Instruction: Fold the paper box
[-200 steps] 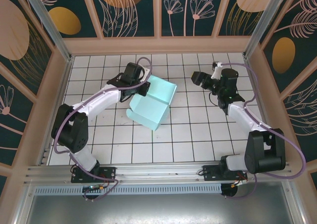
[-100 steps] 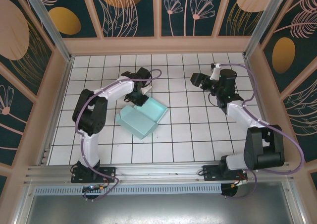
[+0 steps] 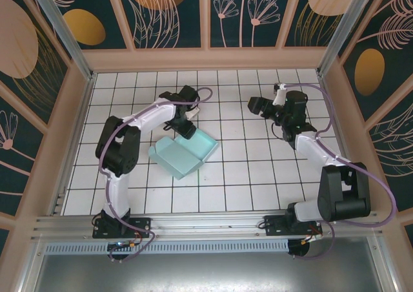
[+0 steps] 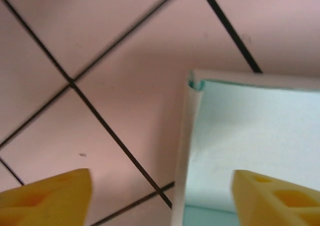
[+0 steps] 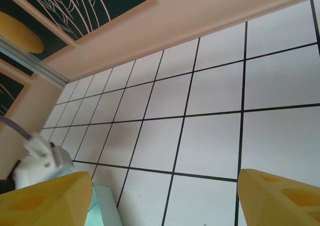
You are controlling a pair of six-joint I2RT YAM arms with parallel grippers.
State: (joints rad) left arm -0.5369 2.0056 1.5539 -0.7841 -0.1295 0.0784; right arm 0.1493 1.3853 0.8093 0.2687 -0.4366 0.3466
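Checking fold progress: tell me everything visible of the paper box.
The paper box is pale mint thin card, whitish at its cut edges, folded into a shallow open tray with raised walls. It lies skewed to the grid on the tiled table, left of centre. The open left gripper hangs over its far corner.

A white-tiled table (image 3: 245,176), ruled with black grid lines, carries a pale mint paper box (image 3: 184,154) lying near its centre.
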